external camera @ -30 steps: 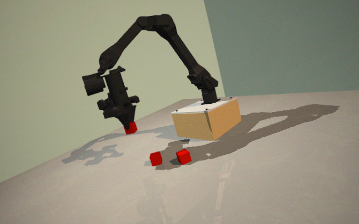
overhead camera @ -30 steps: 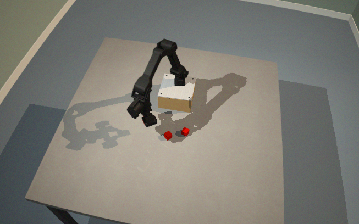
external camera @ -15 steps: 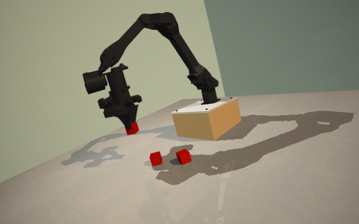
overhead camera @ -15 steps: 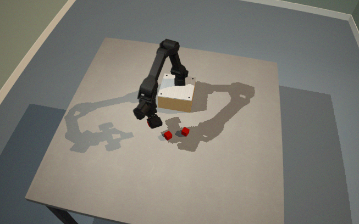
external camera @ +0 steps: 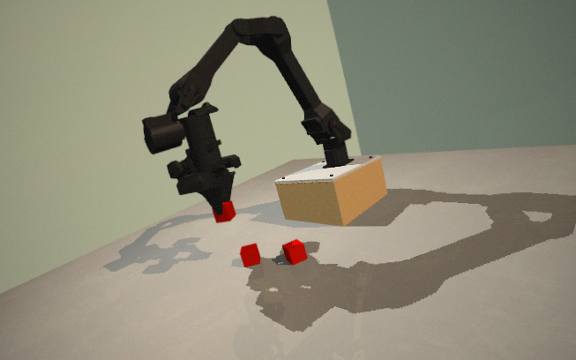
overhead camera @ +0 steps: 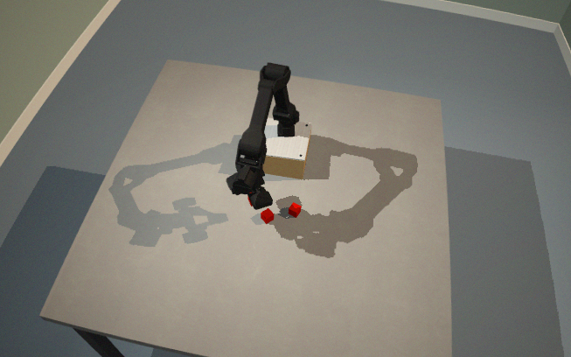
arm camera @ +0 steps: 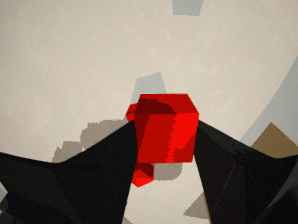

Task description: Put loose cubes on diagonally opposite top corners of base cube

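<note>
My gripper [external camera: 222,210] [arm camera: 165,125] is shut on a red cube [overhead camera: 249,200] [external camera: 225,216] [arm camera: 167,136] and holds it in the air, between the fingertips. In the top view the wrist hides most of it. Two more red cubes stand on the table with a gap between them: a left cube [overhead camera: 267,216] [external camera: 250,255] and a right cube [overhead camera: 294,209] [external camera: 295,251]. The held cube is above them and to their left in the top and exterior views. Parts of both show behind it in the wrist view. The frames do not tell which one is the fixed base cube.
The arm stands on a wooden box [overhead camera: 283,167] [external camera: 363,191] with a white top plate [overhead camera: 285,147] [external camera: 310,175], behind the cubes. The table [overhead camera: 233,288] [external camera: 168,312] carries shadows of the arm around the two cubes.
</note>
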`<state>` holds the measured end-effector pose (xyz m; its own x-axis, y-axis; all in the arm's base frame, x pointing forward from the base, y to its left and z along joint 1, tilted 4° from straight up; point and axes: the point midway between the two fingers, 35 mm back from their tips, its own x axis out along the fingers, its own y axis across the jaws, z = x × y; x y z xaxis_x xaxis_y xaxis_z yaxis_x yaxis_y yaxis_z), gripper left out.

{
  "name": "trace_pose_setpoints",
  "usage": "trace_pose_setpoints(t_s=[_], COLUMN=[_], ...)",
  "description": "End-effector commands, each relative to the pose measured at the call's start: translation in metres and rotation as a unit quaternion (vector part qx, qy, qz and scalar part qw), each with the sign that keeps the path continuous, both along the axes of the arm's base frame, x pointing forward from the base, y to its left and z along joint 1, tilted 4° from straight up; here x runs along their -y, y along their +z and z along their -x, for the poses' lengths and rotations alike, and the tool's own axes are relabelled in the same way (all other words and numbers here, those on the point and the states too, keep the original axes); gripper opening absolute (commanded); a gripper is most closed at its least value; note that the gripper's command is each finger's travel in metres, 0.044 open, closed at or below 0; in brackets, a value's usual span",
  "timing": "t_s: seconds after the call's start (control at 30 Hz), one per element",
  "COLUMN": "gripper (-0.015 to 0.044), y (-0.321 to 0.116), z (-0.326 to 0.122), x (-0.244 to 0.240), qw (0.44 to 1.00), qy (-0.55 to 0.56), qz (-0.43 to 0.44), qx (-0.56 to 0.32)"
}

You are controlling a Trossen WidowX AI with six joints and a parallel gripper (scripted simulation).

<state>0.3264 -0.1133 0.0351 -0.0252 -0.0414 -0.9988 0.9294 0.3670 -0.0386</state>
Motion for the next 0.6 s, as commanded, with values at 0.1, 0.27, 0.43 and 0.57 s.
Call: trace_pose_setpoints(t_s=[0.1,0.27,0.43,0.57], gripper=[0.0105,0.0105,0.0105,0.0105], y=[-0.007,-0.01,-0.013,-0.016], z=[0.0,0.0,0.0,0.001], x=[-0.023,-0.038,-0.054,-0.066], qw=[1.0,1.0,1.0,1.0], qy=[-0.007,-0.012,-0.017,-0.02], qz=[-0.004,-0.004,-0.005,-0.005], qx=[-0.002,-0.002,-0.002,-0.002])
